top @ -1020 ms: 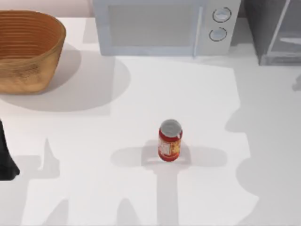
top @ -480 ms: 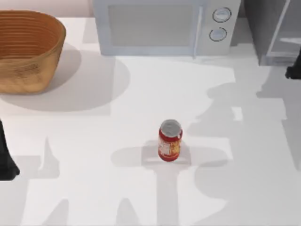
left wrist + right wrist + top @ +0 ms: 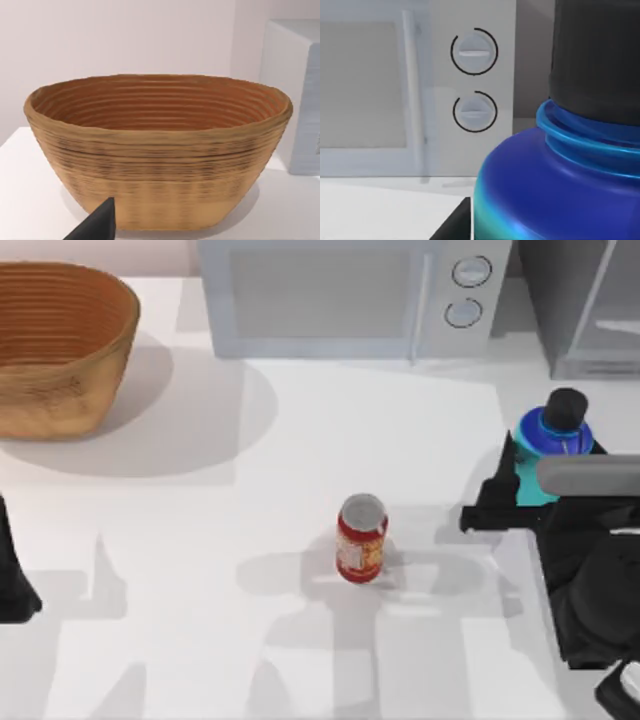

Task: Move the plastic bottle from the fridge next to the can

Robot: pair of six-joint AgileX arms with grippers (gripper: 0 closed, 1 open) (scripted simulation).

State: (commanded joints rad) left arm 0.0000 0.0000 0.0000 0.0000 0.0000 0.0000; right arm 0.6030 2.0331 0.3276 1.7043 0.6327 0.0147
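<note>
My right gripper (image 3: pixel 520 502) grips the plastic bottle (image 3: pixel 553 445) upright, right of the can (image 3: pixel 361 539); left gripper (image 3: pixel 95 225) parked, fingers' state unclear.

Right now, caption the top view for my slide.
Right gripper carries the plastic bottle toward the can, fridge behind.

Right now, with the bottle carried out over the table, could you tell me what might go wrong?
The right tool holds the bottle high on its body, so it could tip in the grip. The can stands upright in the bottle's likely path; coming in too close might knock it over. The left tool sits parked at the table's left edge, no hazard.
</note>
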